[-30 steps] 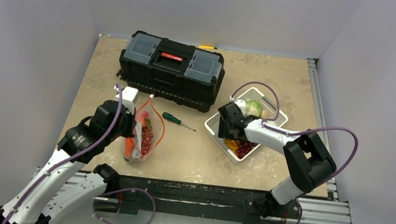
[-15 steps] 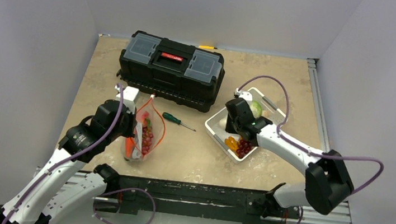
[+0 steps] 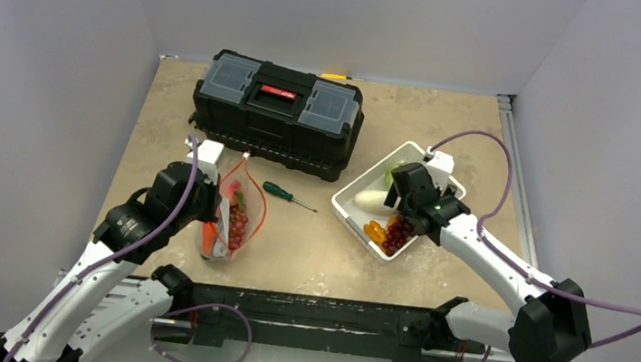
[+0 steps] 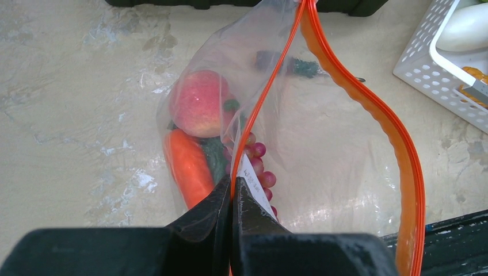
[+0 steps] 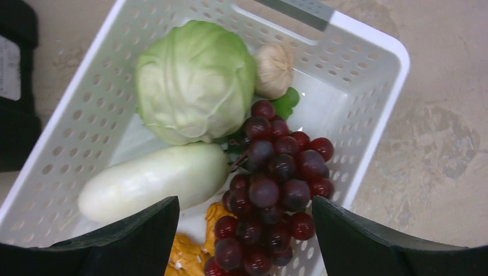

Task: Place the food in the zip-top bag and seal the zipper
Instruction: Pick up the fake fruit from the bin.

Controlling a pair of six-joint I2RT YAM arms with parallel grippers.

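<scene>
Purple-red grape bunch (image 5: 276, 172) lies in the white slatted basket (image 5: 374, 98) near the table's (image 3: 318, 254) right edge; lower your wide-open right gripper (image 5: 250, 238) straight over it; left gripper (image 4: 231, 187) pinches the orange zipper (image 4: 397, 135) of the clear plastic bag (image 4: 328, 155).

Print on bag label (image 4: 256, 183) seemingly illegible

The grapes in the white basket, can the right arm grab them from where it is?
Probably yes. The right gripper hangs open right above the grapes in the basket, and nothing lies on top of them. The cabbage and the white vegetable lie close beside, so it might bump those.
</scene>
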